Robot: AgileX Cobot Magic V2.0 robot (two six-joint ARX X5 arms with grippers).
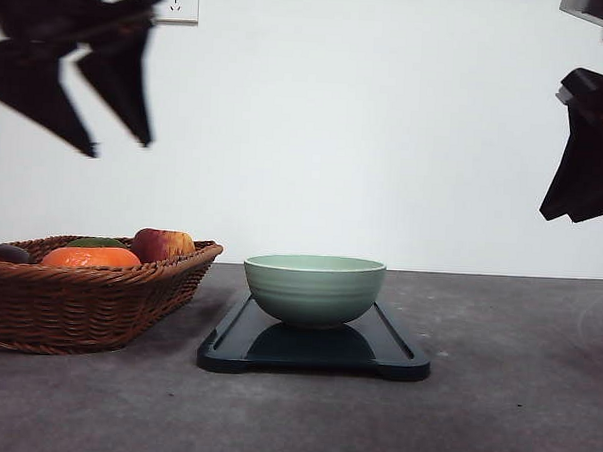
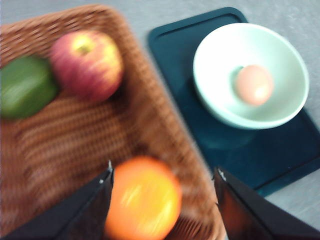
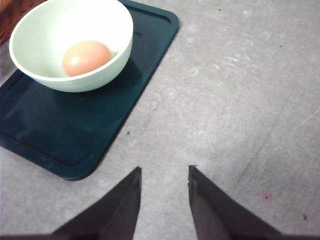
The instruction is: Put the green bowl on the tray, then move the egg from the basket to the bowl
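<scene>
The egg (image 3: 86,57) sat in the green bowl (image 1: 314,289) on the tray (image 1: 396,355); both grippers, left (image 2: 162,182) and right (image 3: 164,175), hung open and empty, so nothing needed more touching

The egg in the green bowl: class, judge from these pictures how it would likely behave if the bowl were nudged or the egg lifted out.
The egg looks smooth and rounded, so it would probably roll around the green bowl's curved floor. Its glossy shell suggests it may slip between hard fingers. It is likely fragile, so a firm squeeze could crack it.
</scene>
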